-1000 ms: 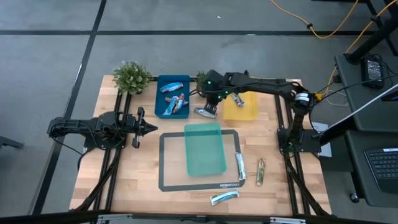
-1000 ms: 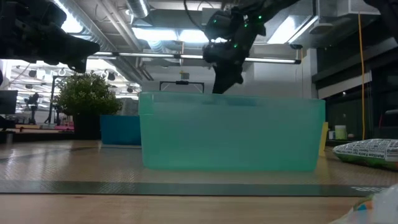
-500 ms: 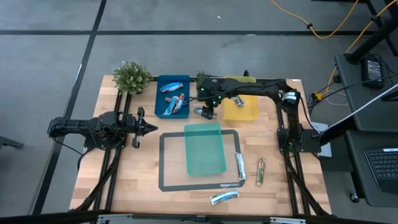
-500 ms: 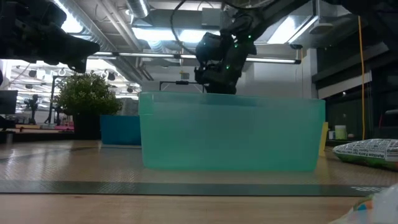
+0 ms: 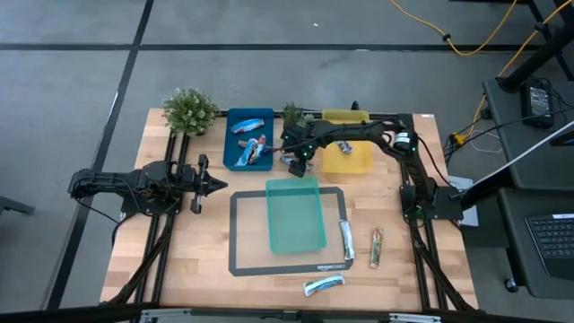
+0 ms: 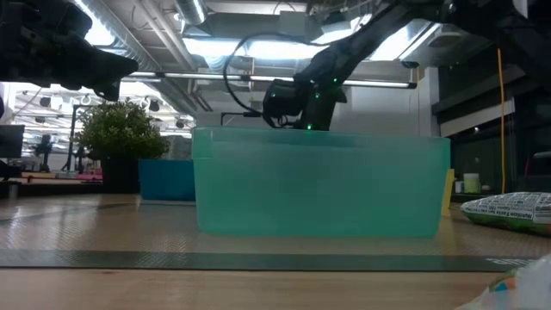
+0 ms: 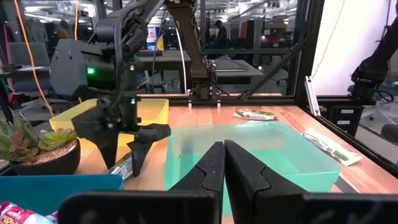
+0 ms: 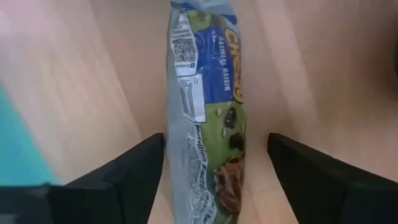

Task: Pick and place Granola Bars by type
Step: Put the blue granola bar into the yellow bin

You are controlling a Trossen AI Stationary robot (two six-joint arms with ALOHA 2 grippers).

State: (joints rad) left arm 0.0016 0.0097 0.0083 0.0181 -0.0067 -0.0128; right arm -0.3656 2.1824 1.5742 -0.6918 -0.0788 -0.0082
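Two dark fingers (image 8: pixel 134 174) straddle a crinkled foil bar (image 8: pixel 208 106).

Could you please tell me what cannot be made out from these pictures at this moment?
- Low view: the teal tray hides the right gripper's fingertips and the bar beneath.
- Right wrist view: the granola bar between the open fingers is cut off by both edges.
- High view: the bars in the blue tray are too small to identify.
- Left wrist view: the left gripper covers the tray's near rim.
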